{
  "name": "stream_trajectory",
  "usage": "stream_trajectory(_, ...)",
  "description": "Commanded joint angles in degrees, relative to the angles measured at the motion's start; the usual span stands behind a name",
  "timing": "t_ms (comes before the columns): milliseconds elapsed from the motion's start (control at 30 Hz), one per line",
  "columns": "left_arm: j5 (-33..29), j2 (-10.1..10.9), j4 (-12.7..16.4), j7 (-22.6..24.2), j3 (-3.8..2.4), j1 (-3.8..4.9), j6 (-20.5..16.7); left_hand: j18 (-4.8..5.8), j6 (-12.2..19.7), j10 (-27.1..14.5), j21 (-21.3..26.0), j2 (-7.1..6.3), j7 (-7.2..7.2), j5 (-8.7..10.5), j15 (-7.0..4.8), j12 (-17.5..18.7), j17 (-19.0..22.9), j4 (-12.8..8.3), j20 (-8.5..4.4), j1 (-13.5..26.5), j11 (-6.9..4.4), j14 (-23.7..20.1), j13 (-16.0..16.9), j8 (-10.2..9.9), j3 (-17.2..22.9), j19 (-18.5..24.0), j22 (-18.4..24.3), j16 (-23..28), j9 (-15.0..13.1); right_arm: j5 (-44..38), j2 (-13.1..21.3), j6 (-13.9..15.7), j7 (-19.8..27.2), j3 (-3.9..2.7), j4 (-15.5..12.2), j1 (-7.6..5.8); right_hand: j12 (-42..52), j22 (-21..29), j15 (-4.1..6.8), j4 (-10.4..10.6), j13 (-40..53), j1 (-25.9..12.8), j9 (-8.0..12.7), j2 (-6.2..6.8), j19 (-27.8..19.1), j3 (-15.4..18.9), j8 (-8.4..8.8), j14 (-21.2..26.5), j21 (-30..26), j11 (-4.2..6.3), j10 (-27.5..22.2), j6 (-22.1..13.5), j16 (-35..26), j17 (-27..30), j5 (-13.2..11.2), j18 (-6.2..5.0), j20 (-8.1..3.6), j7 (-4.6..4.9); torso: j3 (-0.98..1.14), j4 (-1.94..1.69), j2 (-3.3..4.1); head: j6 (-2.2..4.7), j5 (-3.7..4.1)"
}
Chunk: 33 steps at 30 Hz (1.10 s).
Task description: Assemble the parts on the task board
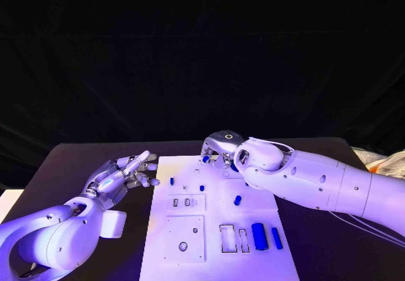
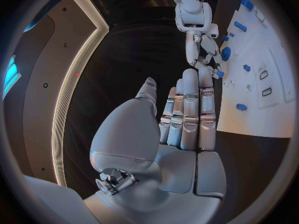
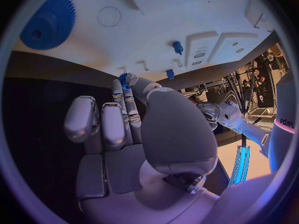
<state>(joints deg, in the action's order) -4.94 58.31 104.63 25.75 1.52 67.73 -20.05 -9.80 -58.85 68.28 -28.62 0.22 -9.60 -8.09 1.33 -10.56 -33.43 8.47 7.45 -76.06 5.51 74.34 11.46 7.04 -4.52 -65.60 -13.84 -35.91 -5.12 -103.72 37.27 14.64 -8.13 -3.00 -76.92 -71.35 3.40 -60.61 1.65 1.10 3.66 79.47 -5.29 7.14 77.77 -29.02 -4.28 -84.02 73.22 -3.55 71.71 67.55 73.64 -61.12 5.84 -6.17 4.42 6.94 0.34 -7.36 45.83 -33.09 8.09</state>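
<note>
**Right hand pinches small gear at board's far edge**

On the black table [image 1: 76,158] lies the white task board [image 1: 215,234]. The left hand [image 1: 122,174] hovers beside it, fingers released. The right hand [image 1: 221,153] pinches a small blue gear [image 3: 126,79]. No legible writing on the board.

No legible text, labels or numbers on the task board

A black bench [image 1: 76,161] stands before a dark backdrop [image 1: 202,70] of hanging cloth (faintly creased), lit with a violet cast. The left wrist view shows a grey ceiling [image 2: 44,74] with a curved strip light [image 2: 69,99] running along it.
</note>
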Motion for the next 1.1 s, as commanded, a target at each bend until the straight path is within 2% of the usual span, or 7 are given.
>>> stream_trajectory(33, -0.1, -0.1, 0.1, 0.3, -0.04, 0.08, 0.8, -0.51, 0.3, -0.4, -0.4, 0.43, -0.15, -0.34, -0.02, -0.4, -0.1, -0.4, -0.03, -0.2, 0.02, -0.5, 0.1, -0.4, 0.1, 0.5, -0.1, -0.2, -0.1, -0.9, -1.0, 0.2, 0.3, 0.01, 1.3, 0.02, 0.1, -0.1, -0.22, 0.1, 0.0, -0.7, -0.1, 0.25, 0.4, -0.1, 0.05, -1.9, 0.3, 0.25, 0.7, 0.3, 0.2, 0.0, -0.2, 0.62, 0.1, -0.06, -0.01, -0.12, 0.07, -0.06, -0.04)
stream_trajectory(133, -0.1, -0.1, 0.2, 0.2, -0.05, 0.09, 0.8, -0.52, 0.4, -0.4, -0.4, 0.45, -0.16, -0.33, -0.01, -0.4, -0.1, -0.5, -0.02, -0.4, 0.02, -0.6, 0.1, -0.4, 0.1, 0.5, -0.1, -0.2, -0.1, -0.9, -2.0, 0.0, 0.5, 0.04, 2.5, 0.06, 0.1, -0.1, -0.23, 0.2, 0.0, -0.8, -0.1, 0.28, 0.4, -0.1, 0.08, -1.9, 0.4, 0.24, 0.7, 0.3, 0.3, 0.0, -0.2, 0.63, 0.1, -0.05, -0.02, -0.19, 0.1, -0.12, -0.07)
stream_trajectory(267, -0.1, -0.1, 0.2, 0.2, -0.05, 0.12, 0.8, -0.52, 0.4, -0.4, -0.4, 0.45, -0.16, -0.33, -0.01, -0.4, -0.1, -0.5, -0.02, -0.4, 0.02, -0.6, 0.1, -0.4, 0.1, 0.5, -0.1, -0.2, -0.1, -1.0, -3.2, -0.5, 0.6, 0.08, 4.1, 0.09, 0.1, -0.1, -0.24, 0.2, 0.0, -0.8, 0.0, 0.32, 0.4, -0.1, 0.13, -1.9, 0.4, 0.22, 0.7, 0.2, 0.3, 0.0, -0.2, 0.62, 0.1, -0.04, -0.01, -0.12, 0.05, -0.23, -0.2)
stream_trajectory(400, -0.1, -0.1, 0.2, 0.2, -0.05, 0.17, 0.9, -0.52, 0.4, -0.4, -0.4, 0.45, -0.16, -0.33, -0.01, -0.4, -0.1, -0.5, -0.02, -0.4, 0.02, -0.6, 0.1, -0.4, 0.1, 0.5, -0.1, -0.2, -0.1, -1.1, -4.2, -0.9, 0.7, 0.28, 5.5, 0.11, 0.1, -0.1, -0.26, 0.2, 0.0, -0.9, 0.0, 0.36, 0.4, -0.1, 0.18, -1.9, 0.4, 0.2, 0.6, 0.2, 0.3, 0.0, -0.3, 0.62, 0.1, -0.03, -0.1, -0.13, 0.01, -0.22, -0.18)
stream_trajectory(500, -0.1, -0.1, 0.2, 0.2, -0.05, 0.21, 0.9, -0.52, 0.4, -0.4, -0.4, 0.45, -0.16, -0.33, -0.01, -0.4, -0.1, -0.5, -0.02, -0.4, 0.02, -0.6, 0.1, -0.4, 0.1, 0.5, -0.1, -0.2, -0.1, -1.4, -4.7, -1.3, 0.9, 0.42, 6.2, 0.15, 0.1, -0.3, -0.28, 0.3, 0.0, -1.1, 0.0, 0.43, 0.4, -0.1, 0.26, -1.9, 0.5, 0.17, 0.5, 0.1, 0.3, 0.0, -0.3, 0.64, 0.1, 0.01, -0.03, -0.19, 0.03, -0.2, -0.18)
stream_trajectory(967, -0.1, 0.0, 0.1, 0.0, -0.05, 0.28, 0.9, -0.52, 0.4, -0.4, -0.4, 0.45, -0.16, -0.33, -0.01, -0.4, -0.1, -0.5, -0.02, -0.4, 0.02, -0.6, 0.1, -0.4, 0.1, 0.5, -0.1, -0.2, -0.1, -1.9, -5.7, -2.7, 1.3, 0.58, 6.5, 0.4, 0.1, -0.3, -0.3, 0.4, 0.0, -1.3, 0.0, 0.58, 0.4, 0.0, 0.32, -1.8, 0.5, 0.15, 0.5, 0.1, 0.3, 0.1, -0.4, 0.64, 0.12, 0.03, -0.11, -0.24, 0.03, -0.55, -0.29)
stream_trajectory(1100, -0.1, 0.0, 0.0, -0.1, -0.05, 0.31, 1.0, -0.52, 0.4, -0.4, -0.4, 0.45, -0.16, -0.33, -0.01, -0.4, -0.1, -0.5, -0.02, -0.4, 0.02, -0.6, 0.1, -0.4, 0.1, 0.5, -0.1, -0.2, -0.1, -1.9, -5.8, -2.5, 1.0, 0.59, 6.7, 0.42, 0.0, -0.2, -0.53, 0.7, -0.1, -2.0, 0.2, 1.16, 0.2, 0.1, 0.72, -1.8, 0.5, -0.1, -0.5, -0.9, 0.3, 0.2, -0.9, 0.64, 0.23, 0.32, -0.11, -0.24, 0.02, -0.54, -0.3)
